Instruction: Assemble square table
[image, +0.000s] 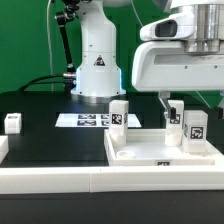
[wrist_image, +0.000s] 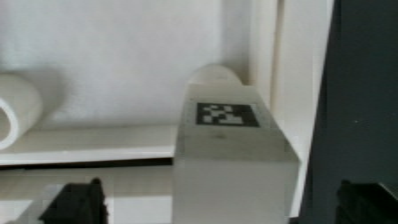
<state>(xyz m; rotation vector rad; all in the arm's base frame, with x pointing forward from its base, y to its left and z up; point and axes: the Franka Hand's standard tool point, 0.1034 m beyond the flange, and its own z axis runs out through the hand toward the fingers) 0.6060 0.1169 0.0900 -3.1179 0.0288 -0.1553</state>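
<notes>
Jaws of our tool (wrist_image: 222, 200) stand wide apart, holding nothing; we see them straddle a white tagged block leg (wrist_image: 240, 150) toward four o'clock on the white square plastic slab (image: 140, 150).

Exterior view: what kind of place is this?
Probably a robotics lab bench. A white robot arm stands at a black work surface. The white tabletop and legs wear black-and-white marker tags, and a marker board lies flat nearby.
</notes>
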